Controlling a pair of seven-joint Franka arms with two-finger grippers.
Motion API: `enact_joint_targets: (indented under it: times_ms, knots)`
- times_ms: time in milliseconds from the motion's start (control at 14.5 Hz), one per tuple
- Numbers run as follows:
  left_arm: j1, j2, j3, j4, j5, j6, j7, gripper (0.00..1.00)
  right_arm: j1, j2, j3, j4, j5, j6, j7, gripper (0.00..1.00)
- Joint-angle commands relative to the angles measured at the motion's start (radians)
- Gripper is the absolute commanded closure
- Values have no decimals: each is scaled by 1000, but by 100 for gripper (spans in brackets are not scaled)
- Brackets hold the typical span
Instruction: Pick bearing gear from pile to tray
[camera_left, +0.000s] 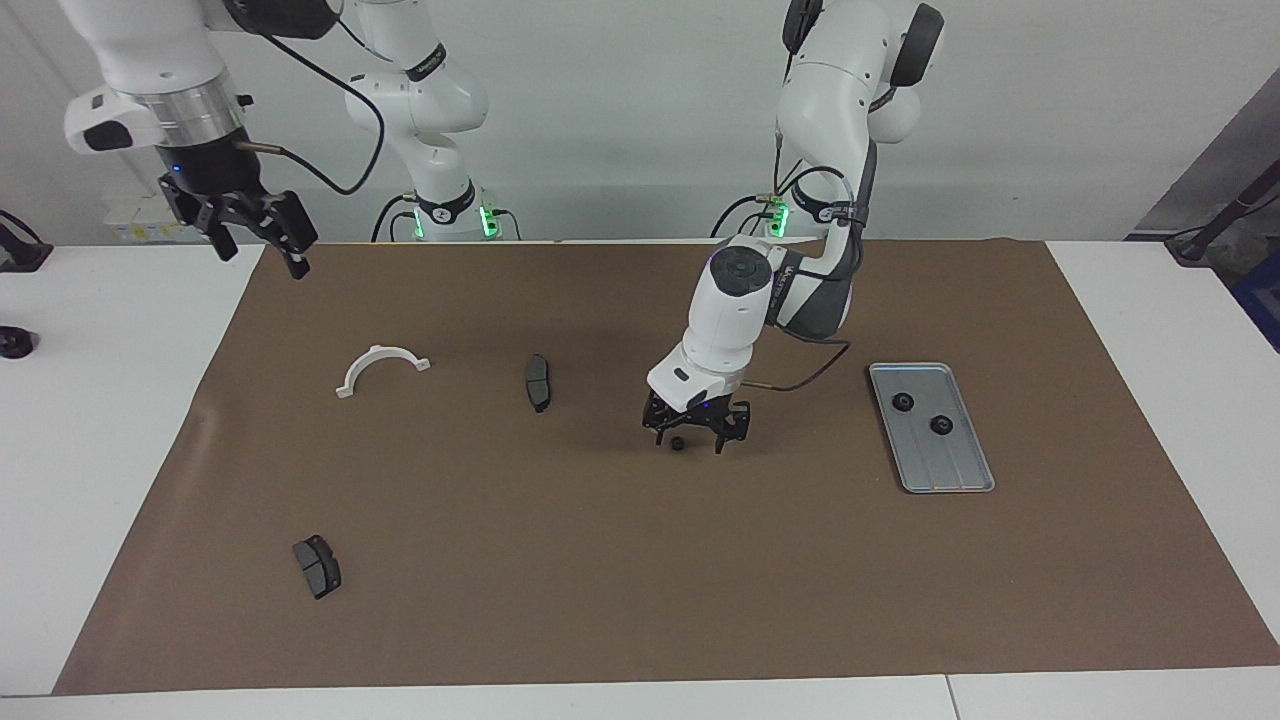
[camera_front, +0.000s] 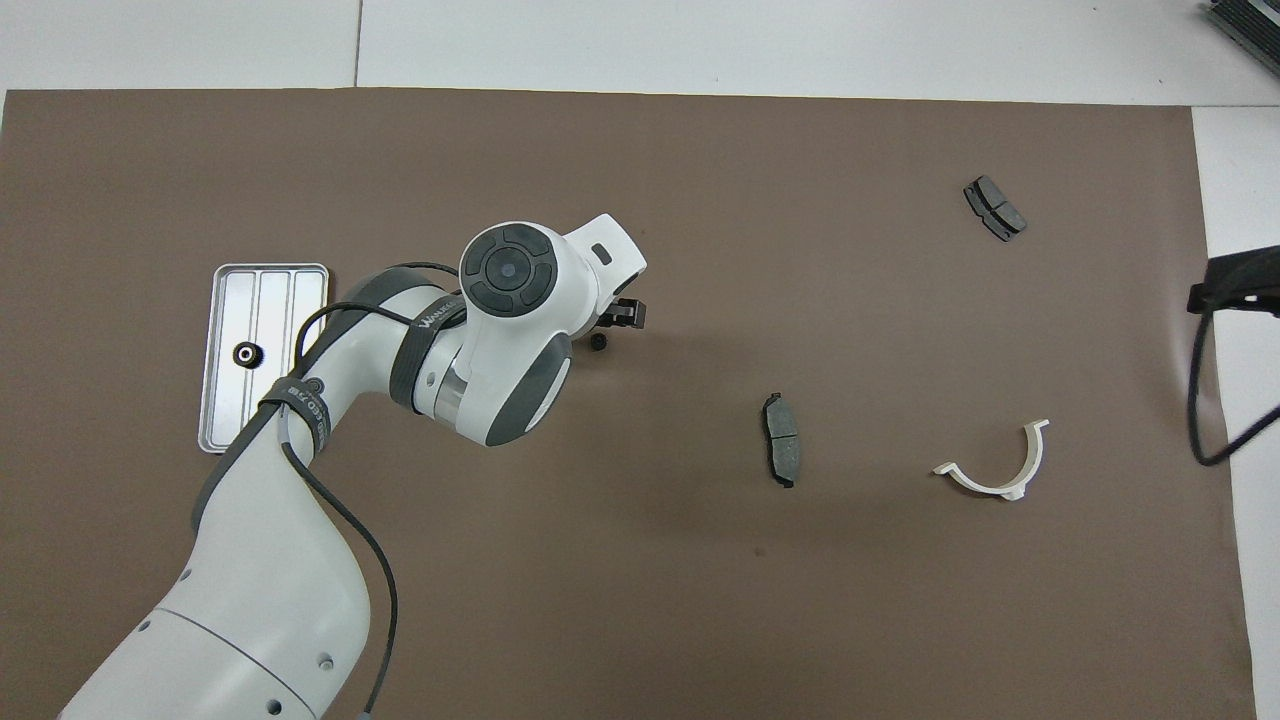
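Nearest you lies a brake pad (camera_left: 316, 566); your left pincer (camera_left: 697, 440) stands wide, straddling a gear (camera_left: 678, 443) on the desk (camera_left: 560, 560), so close and carry to the tray (camera_left: 960, 470), right pincer (camera_left: 262, 238) waiting, spread

We can make out pale lettering on the dark band around the left arm (camera_front: 430, 335), but we cannot read it for sure; we find no other readable text.

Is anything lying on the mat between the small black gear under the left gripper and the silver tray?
Nothing: the facing view shows bare brown mat between gear and tray.
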Motion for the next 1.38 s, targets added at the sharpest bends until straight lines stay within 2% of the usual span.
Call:
enact_joint_targets:
  times_ms: [0,138,275,825,1032,1101,1307]
  knots:
    - [-21,7,18,-24,31,35,-12,14,-9,10,-3,32,22,-73,-55,0]
    - [-30,2,17,-44,31,35,-10,20,-29,24,29,39,14,-81,-67,0]
    - [-44,-8,17,-79,31,44,-12,20,-65,34,69,74,19,-138,-67,0]
    - [-49,-15,17,-119,31,106,-6,32,-31,4,51,20,5,-109,-93,0]
    - [-53,-15,17,-121,31,103,-6,45,-26,5,52,26,5,-133,-87,0]
    - [-53,-16,17,-121,31,97,-6,51,-2,16,48,38,3,-162,-87,0]
    - [-56,-18,15,-130,31,91,-6,73,21,56,20,54,17,-143,-83,0]
